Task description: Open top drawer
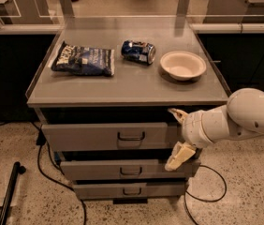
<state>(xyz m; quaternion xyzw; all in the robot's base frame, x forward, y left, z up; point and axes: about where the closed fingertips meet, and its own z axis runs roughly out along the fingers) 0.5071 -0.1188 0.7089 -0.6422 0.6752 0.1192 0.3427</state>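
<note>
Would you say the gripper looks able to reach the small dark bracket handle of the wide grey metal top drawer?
Probably yes: the gripper sits open at the top drawer's right end, level with the handle, and nothing lies between them.

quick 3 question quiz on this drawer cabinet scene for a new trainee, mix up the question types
1. True or false: the dented blue metal can stands upright on the grey cabinet top.
2. The white gripper, fingers spread open, is: A) at the right end of the wide grey metal top drawer; B) resting on the cabinet top; C) down on the floor.
3. How many grey drawers does the cabinet show?
Key: 1 false, it lies on its side; 2 A; 3 three.
</note>
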